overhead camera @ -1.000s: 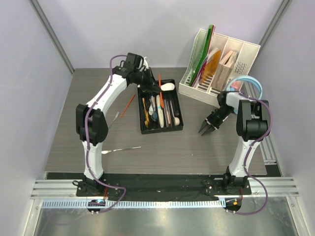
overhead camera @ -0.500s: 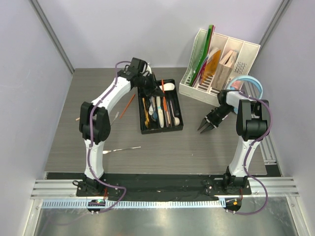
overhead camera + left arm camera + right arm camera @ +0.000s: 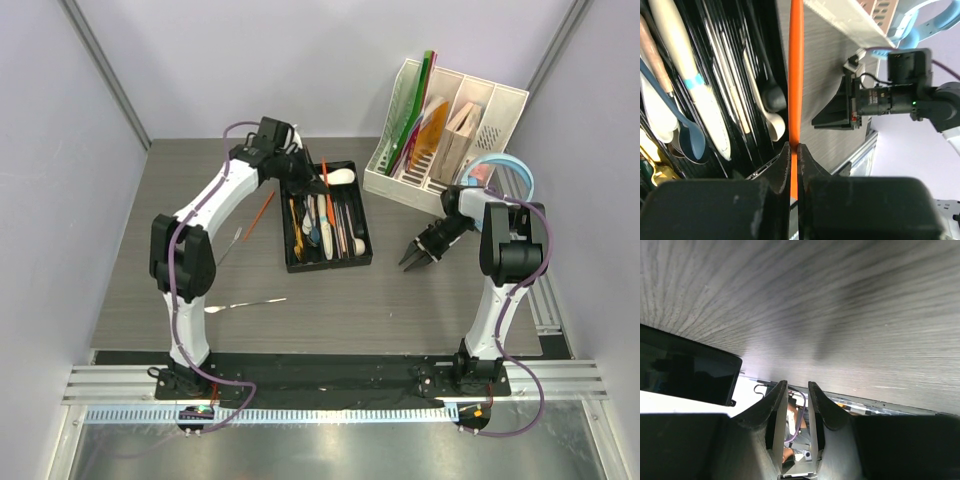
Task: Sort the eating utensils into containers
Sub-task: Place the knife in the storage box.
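One slim orange chopstick (image 3: 796,75) sits clamped in your left gripper (image 3: 794,149), jaws tight on its near end and the shaft running straight out ahead of them. It hangs over the shallow black divided plastic tray (image 3: 330,264). Just left of those jaws lie a black spoon (image 3: 773,95), a blue spoon (image 3: 690,140) and steel cutlery in the compartments. Out to the right, well apart, your right gripper (image 3: 796,387) points at bare grey wood-grain table (image 3: 865,300), its jaws a narrow gap apart with nothing between them. The tray's corner lies to their left.
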Tool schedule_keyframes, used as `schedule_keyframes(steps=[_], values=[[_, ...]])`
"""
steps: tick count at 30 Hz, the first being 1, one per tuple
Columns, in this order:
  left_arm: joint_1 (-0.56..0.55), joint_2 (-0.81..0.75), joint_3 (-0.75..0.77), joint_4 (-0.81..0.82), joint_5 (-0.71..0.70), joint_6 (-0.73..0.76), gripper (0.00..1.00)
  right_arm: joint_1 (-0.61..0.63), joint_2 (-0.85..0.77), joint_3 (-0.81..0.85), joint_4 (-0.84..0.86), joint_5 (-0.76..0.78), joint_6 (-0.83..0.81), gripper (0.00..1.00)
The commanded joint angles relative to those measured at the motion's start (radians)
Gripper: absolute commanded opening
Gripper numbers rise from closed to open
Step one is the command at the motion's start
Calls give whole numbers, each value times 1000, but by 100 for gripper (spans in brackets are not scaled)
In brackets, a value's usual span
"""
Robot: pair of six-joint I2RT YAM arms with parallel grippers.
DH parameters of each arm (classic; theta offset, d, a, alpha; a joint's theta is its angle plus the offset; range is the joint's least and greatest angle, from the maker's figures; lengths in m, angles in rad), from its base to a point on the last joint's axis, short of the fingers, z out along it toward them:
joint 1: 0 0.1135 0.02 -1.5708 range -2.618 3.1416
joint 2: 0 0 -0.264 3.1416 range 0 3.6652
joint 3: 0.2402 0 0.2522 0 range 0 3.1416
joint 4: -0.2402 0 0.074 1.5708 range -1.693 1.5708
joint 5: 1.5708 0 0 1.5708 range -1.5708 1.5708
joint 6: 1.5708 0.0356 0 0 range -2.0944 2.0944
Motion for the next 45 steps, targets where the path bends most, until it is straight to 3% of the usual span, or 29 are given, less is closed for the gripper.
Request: schedule_keyframes(steps=[1, 7, 17, 28, 36, 45], values=[[10, -106, -24, 59, -61, 3, 0, -2, -2, 9, 37, -36, 24, 29], [14, -143, -85, 34, -106, -6, 0, -2, -31, -29, 117, -82, 64, 29], [14, -131, -39, -17, -141, -8, 0, -2, -31, -155, 189, -134, 69, 29], [14, -157, -73, 16, -155, -26, 0, -2, -24, -144, 183, -151, 70, 29], [14, -186, -111, 39, -173, -17, 0, -2, -25, -15, 54, -66, 14, 30], [14, -207, -142, 37, -206, 15, 0, 11, -22, -38, 56, -79, 43, 30]])
